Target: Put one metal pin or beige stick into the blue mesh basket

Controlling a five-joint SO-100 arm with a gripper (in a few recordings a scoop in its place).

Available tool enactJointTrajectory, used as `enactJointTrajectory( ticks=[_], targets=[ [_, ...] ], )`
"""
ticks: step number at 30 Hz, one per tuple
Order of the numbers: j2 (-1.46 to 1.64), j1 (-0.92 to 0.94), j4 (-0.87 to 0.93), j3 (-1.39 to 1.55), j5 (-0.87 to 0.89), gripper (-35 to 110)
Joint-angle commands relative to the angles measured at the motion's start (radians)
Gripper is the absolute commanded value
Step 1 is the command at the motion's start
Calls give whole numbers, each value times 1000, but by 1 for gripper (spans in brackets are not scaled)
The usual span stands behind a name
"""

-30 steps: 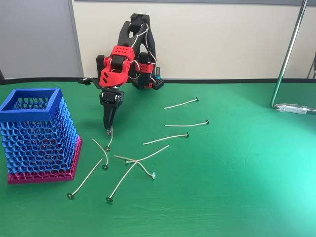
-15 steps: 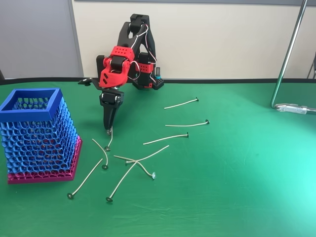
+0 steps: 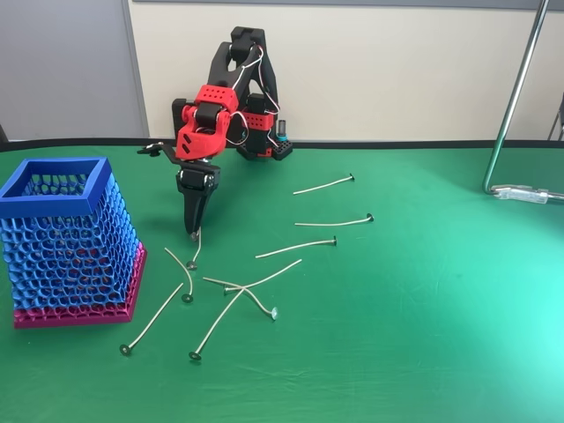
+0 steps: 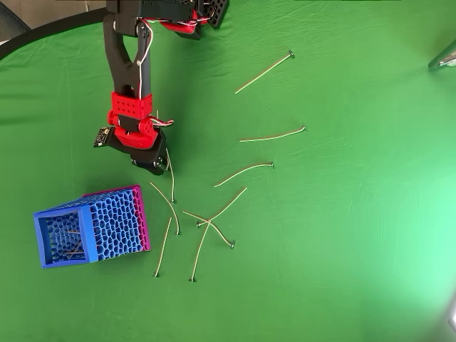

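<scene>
claw tips part open at stick end, grip unclear, basket beside

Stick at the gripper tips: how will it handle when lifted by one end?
The stick is thin and slightly curved, so it likely sags or swings below the gripper. Probably very light. Its slim shaft could pivot or slip in the grip. The basket has a wide opening, which may forgive wobble.

Your gripper has open green table from 12 through 5 o'clock in the fixed view; the blue mesh basket blocks 8 o'clock, scattered sticks clutter 5 o'clock
</scene>
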Motion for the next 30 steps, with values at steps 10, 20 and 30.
enactJointTrajectory(
  ticks=[10, 20, 30],
  targets=[
    [-32, 0, 51, -98, -9, 14],
    [-51, 2, 77, -127, -12, 14],
    [-69, 2, 101, -155, -14, 9]
  ],
)
